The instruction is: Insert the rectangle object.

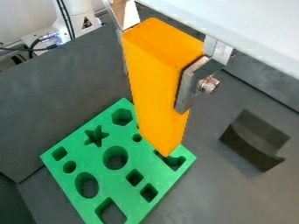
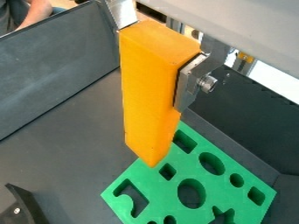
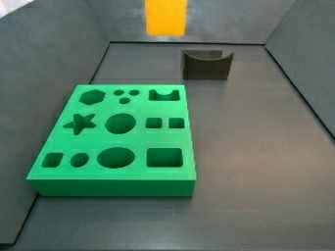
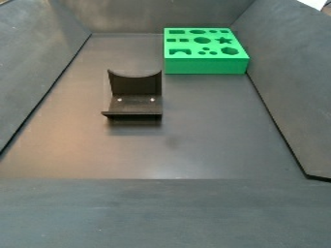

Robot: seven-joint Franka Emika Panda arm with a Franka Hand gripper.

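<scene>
The rectangle object (image 1: pixel 156 83) is a tall orange-yellow block, held upright between the fingers of my gripper (image 1: pixel 158 63). One silver finger (image 1: pixel 194 86) presses its side. It shows the same way in both wrist views (image 2: pixel 149 92), with the gripper (image 2: pixel 156 59) shut on it. The green board (image 1: pixel 87 157) with shaped holes lies flat below; the block's lower end hangs above the board, apart from it. In a side view only the block's lower end (image 3: pixel 167 17) shows, high above the floor beyond the board (image 3: pixel 118 137). The gripper is out of the side views.
A small dark grey U-shaped block (image 3: pixel 207 64) stands on the floor beyond the board; it also shows in a side view (image 4: pixel 132 97) and a wrist view (image 1: pixel 257 136). Sloping dark walls (image 3: pixel 308 88) enclose the floor. The board (image 4: pixel 203 48) sits near one wall.
</scene>
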